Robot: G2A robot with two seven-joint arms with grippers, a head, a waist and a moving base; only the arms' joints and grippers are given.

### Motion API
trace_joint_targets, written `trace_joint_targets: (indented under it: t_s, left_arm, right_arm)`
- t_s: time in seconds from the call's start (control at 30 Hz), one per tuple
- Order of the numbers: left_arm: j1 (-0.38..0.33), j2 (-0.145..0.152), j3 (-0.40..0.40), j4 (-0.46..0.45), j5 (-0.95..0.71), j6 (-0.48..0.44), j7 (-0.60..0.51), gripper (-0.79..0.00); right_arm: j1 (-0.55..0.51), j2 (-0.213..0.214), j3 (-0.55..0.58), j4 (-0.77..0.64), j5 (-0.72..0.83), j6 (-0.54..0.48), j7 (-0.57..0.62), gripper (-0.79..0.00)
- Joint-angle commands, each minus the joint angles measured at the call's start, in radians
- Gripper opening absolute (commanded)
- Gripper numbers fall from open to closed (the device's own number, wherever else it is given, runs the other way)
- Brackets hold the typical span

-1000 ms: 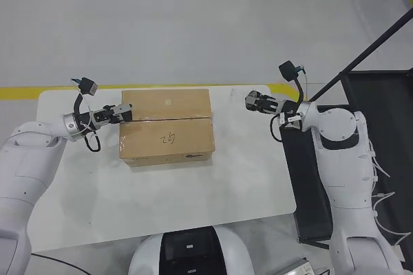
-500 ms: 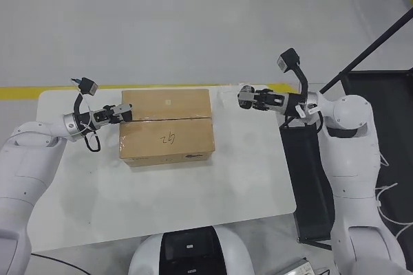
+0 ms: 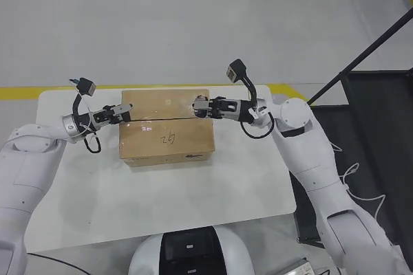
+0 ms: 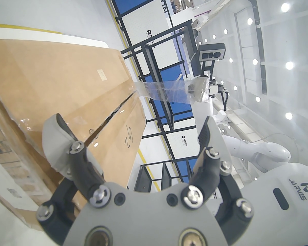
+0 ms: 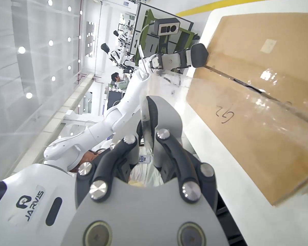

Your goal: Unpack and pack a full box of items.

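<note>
Cardboard box (image 3: 166,137) sits closed on the table (image 3: 193,199), centred left-right, toward the far edge. Left claw (image 3: 124,111) is at the box's left end by the flap seam, spread wide and gripping nothing, with one finger (image 4: 57,134) right at the box's end edge. Right claw (image 3: 200,106) is over the right part of the box top, pinched tight on a strip of clear tape (image 4: 164,92). The strip is stretched between the seam and that claw.

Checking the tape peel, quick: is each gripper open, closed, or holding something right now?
Left gripper: open, holding nothing, at the end of the box.
Right gripper: shut on the clear tape strip.
</note>
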Motion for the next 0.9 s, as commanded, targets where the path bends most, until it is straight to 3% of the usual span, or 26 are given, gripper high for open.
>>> trace_joint_targets:
  t_s: [0.0, 0.6, 0.87]
  left_arm:
    - [0.009, 0.003, -0.009, -0.011, 0.006, 0.006, 0.002, 0.0]
    - [0.045, -0.002, -0.021, -0.058, 0.019, 0.036, -0.008, 0.0]
    - [0.048, -0.004, -0.027, -0.057, 0.022, 0.042, -0.019, 0.0]
  right_arm:
    - [0.013, -0.008, -0.034, 0.024, 0.022, -0.004, -0.007, -0.785]
    - [0.083, -0.074, -0.233, 0.188, 0.107, -0.045, -0.052, -0.785]
    - [0.111, -0.075, -0.18, 0.208, 0.153, -0.107, -0.098, -0.785]
